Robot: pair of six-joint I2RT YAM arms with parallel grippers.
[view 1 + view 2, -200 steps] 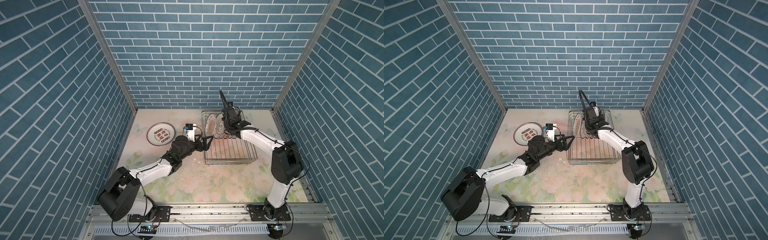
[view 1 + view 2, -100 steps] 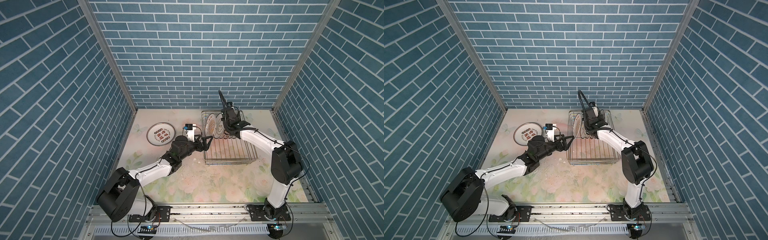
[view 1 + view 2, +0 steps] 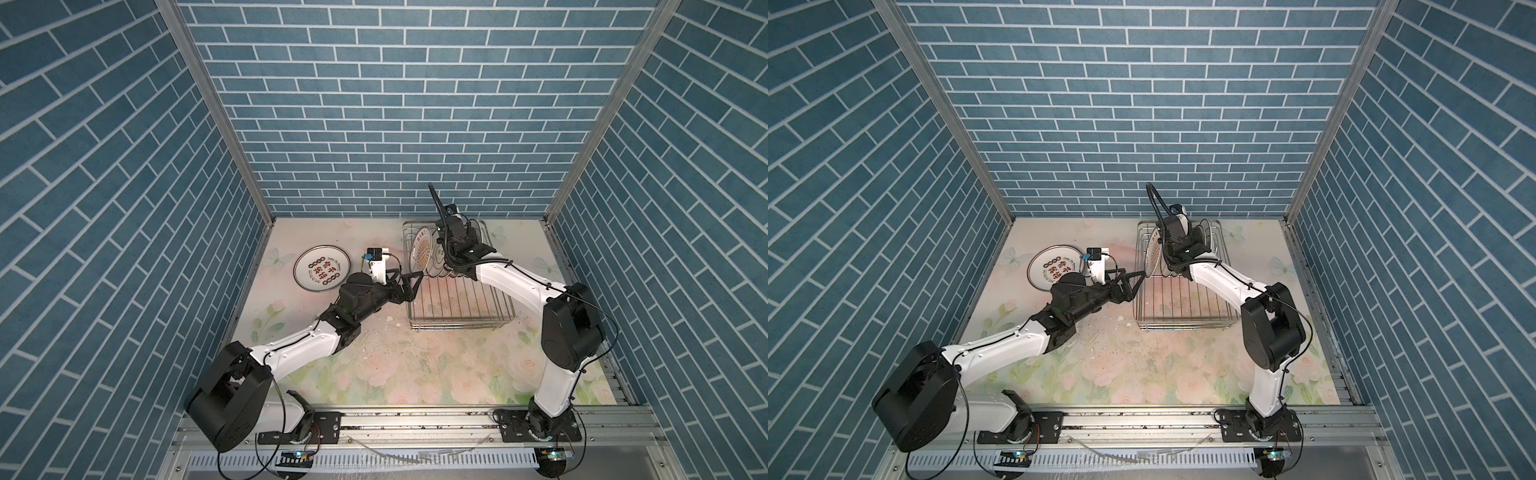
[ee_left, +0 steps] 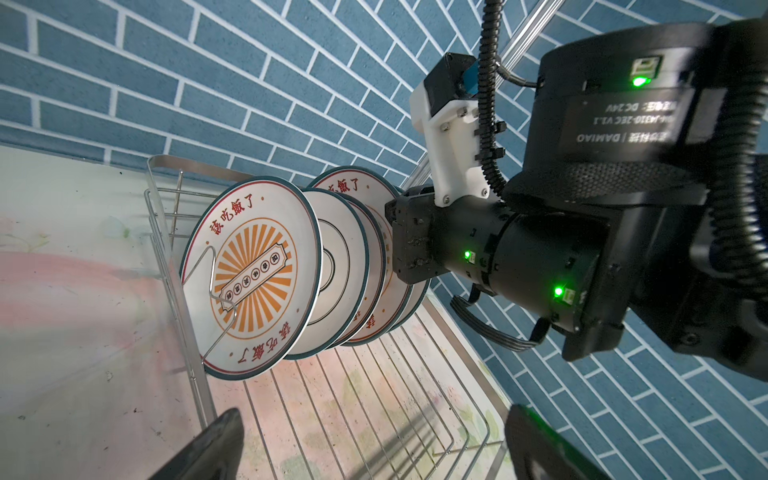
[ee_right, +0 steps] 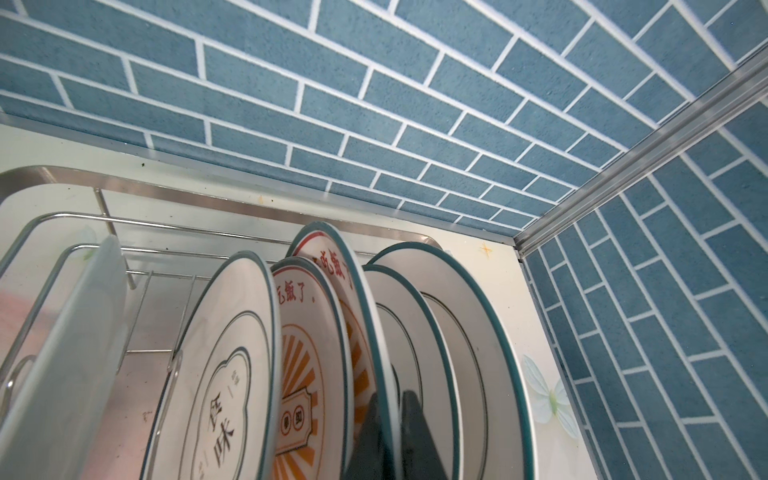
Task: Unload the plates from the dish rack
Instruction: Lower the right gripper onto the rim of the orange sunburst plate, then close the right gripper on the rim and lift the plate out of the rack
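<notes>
Plates (image 3: 422,254) stand in the rack (image 3: 457,329) at the worktop's (image 3: 415,374) back in both top views. Left wrist: left end effector (image 4: 372,412) gapes empty before it. Right wrist: right end effector (image 5: 392,440) pinches a red-lettered plate (image 5: 328,249) by its rim.

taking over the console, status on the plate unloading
Left gripper open at edge of silver wire dish rack. Right gripper shut on rim of white sunburst plate in rack. Neighbouring plates close on both sides.

White arm links (image 3: 299,353), black joint housings (image 3: 571,332), corrugated black cable (image 4: 486,83), green status lights (image 4: 558,291), white camera mount (image 4: 453,145)
</notes>
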